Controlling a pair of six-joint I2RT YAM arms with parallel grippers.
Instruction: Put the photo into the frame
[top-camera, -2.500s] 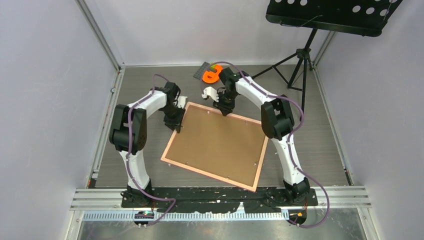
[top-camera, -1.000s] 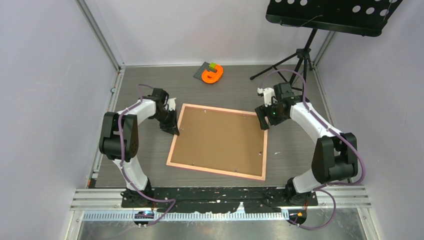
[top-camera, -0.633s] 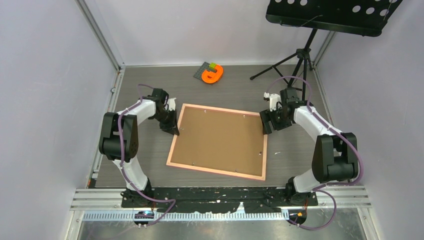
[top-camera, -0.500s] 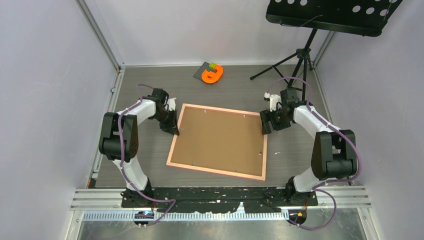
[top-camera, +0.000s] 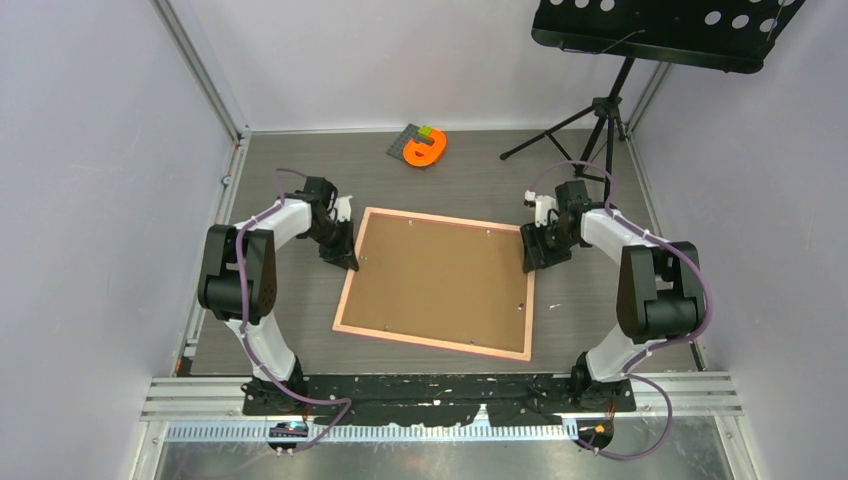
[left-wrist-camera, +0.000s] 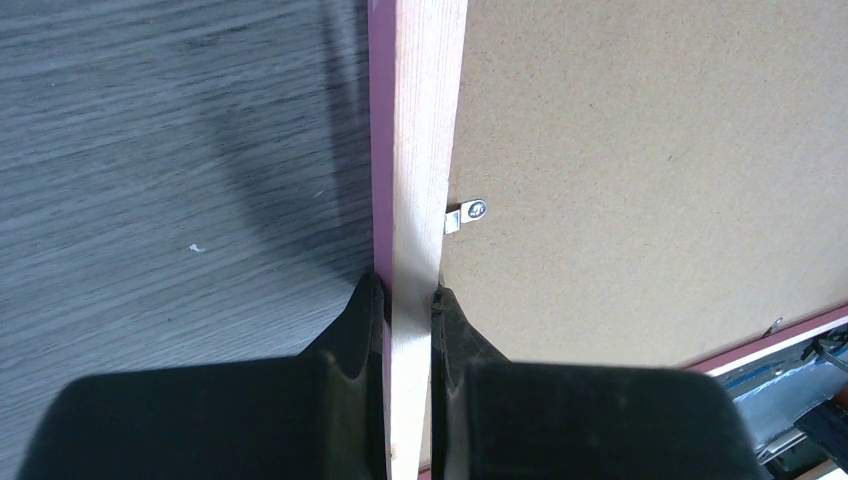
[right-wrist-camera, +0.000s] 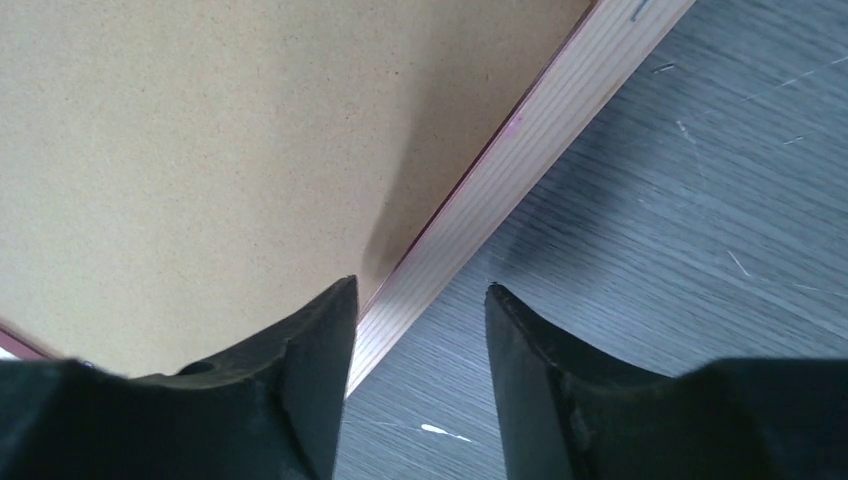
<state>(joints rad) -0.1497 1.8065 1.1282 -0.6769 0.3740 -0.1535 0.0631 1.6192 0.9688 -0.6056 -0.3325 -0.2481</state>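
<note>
Left hand (left-wrist-camera: 408, 297) is clamped on a rail of the frame (top-camera: 432, 341). The right hand (right-wrist-camera: 418, 300) stands apart, astride the opposite rail. Only the left wrist view shows a metal clip (left-wrist-camera: 466, 214) clearly.

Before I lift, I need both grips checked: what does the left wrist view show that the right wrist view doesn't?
Only left wrist: the left gripper shut on a rail of the frame, and a metal clip at the edge of the backing board. Only right wrist: the right gripper open, fingers astride the rail, not visibly pinching it. Both: the frame's pale rail, the brown board inside it, the grey table.
</note>
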